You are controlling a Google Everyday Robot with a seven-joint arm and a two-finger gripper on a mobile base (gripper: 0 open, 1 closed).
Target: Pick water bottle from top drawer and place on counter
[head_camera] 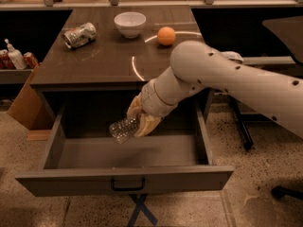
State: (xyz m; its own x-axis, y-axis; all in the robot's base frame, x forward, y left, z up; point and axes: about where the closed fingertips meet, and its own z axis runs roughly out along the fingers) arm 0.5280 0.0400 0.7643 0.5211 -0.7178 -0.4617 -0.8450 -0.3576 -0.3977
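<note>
One tool [140, 120] | clamped on water bottle [121, 128] (lying sideways) | over open top drawer [71, 181]

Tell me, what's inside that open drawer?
Just the bottle, clamped in the gripper and held above the drawer floor. The arm and gripper cover part of the back, so I can't see there.
</note>
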